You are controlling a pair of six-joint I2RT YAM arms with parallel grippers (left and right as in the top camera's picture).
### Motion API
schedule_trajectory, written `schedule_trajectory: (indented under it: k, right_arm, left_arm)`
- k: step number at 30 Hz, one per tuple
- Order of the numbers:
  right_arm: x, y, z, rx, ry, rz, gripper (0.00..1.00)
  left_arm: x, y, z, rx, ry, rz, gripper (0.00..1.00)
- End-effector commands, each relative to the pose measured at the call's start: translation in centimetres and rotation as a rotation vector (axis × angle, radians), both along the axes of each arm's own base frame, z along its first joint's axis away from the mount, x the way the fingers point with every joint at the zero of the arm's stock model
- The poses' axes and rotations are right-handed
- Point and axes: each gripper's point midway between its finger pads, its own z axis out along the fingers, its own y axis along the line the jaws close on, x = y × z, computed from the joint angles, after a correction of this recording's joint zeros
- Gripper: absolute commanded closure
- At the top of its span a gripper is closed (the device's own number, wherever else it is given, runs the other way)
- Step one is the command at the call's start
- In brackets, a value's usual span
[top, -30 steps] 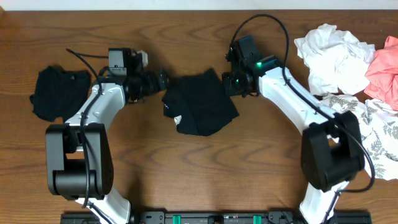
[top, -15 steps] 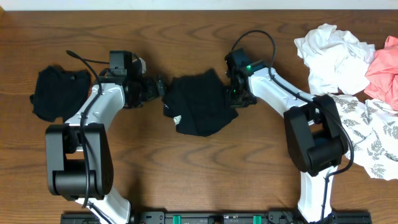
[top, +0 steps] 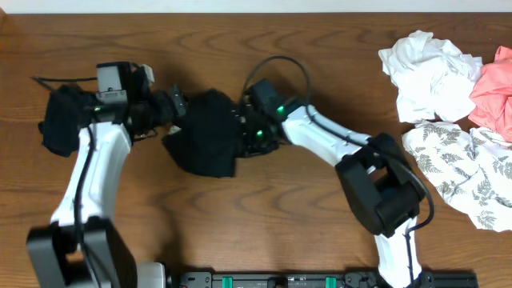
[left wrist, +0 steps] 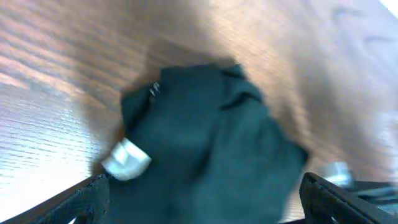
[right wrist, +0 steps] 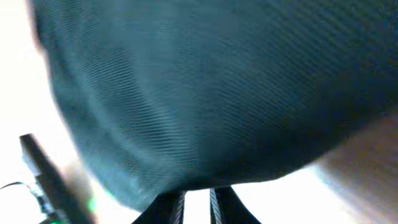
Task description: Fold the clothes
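Observation:
The black shirt (top: 206,136) lies bunched at the table's middle left, and its small white tag (left wrist: 126,159) shows in the left wrist view. My right gripper (top: 248,134) is at the shirt's right edge, shut on a fold of the black fabric (right wrist: 211,93). Its two fingers (right wrist: 171,208) stand close together, with their tips hidden under the cloth. My left gripper (top: 179,106) is open wide at the shirt's upper left edge. The black shirt (left wrist: 211,143) lies below the empty space between its fingers (left wrist: 87,198).
A second black garment (top: 62,120) lies at the far left, behind the left arm. A white garment (top: 424,72), a pink one (top: 492,88) and a leaf-print one (top: 464,172) are piled at the right edge.
Both arms have swung left. The black shirt has been dragged left with the right gripper and is more bunched. The left gripper has stayed open.

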Motion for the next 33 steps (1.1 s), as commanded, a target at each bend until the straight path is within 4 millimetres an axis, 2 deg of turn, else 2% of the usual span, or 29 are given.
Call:
schedule_trajectory:
  k: [1, 5, 9, 11, 14, 17, 20, 23, 26, 29, 33]
  right_arm:
    - [-0.6, 1.0, 0.3, 0.037, 0.047, -0.013, 0.86]
    - [-0.1, -0.9, -0.7, -0.042, 0.04, -0.035, 0.87]
    - [0.5, -4.9, -1.3, -0.17, 0.023, -0.048, 0.88]
    - [1.5, -6.8, -0.3, -0.194, -0.02, -0.033, 0.88]
    - [3.0, -7.7, 2.5, -0.158, -0.125, 0.02, 0.89]
    - [4.3, -7.5, 5.4, -0.112, -0.274, 0.111, 0.89]
    - [5.3, -6.7, 6.3, -0.085, -0.348, 0.13, 0.9]
    - [5.9, -5.7, 5.7, -0.07, -0.374, 0.138, 0.91]
    - [5.9, -4.0, 3.9, -0.059, -0.385, 0.168, 0.93]
    - [5.8, -2.7, 2.2, -0.053, -0.387, 0.189, 0.94]
    - [5.7, -0.8, 1.2, 0.011, -0.395, 0.217, 0.94]
  left_arm:
    - [-0.8, 0.1, 1.2, 0.013, -0.017, -0.005, 0.02]
    - [-2.3, -0.1, 0.4, 0.005, 0.055, -0.005, 0.02]
    - [-3.9, -0.2, -0.4, -0.005, 0.129, -0.004, 0.02]
    - [-4.6, -0.2, -0.7, -0.019, 0.171, 0.018, 0.02]
    - [-5.7, -0.1, -1.3, -0.036, 0.234, 0.058, 0.02]
    - [-6.9, 0.6, -2.5, -0.022, 0.304, 0.142, 0.02]
    - [-7.5, 0.5, -3.8, -0.049, 0.337, 0.191, 0.02]
    - [-7.7, 0.0, -4.8, -0.085, 0.343, 0.205, 0.02]
    - [-7.5, -1.2, -5.5, -0.154, 0.315, 0.17, 0.02]
    - [-7.8, -1.6, -6.4, -0.176, 0.314, 0.163, 0.02]
    - [-8.3, -2.1, -7.6, -0.203, 0.306, 0.147, 0.02]
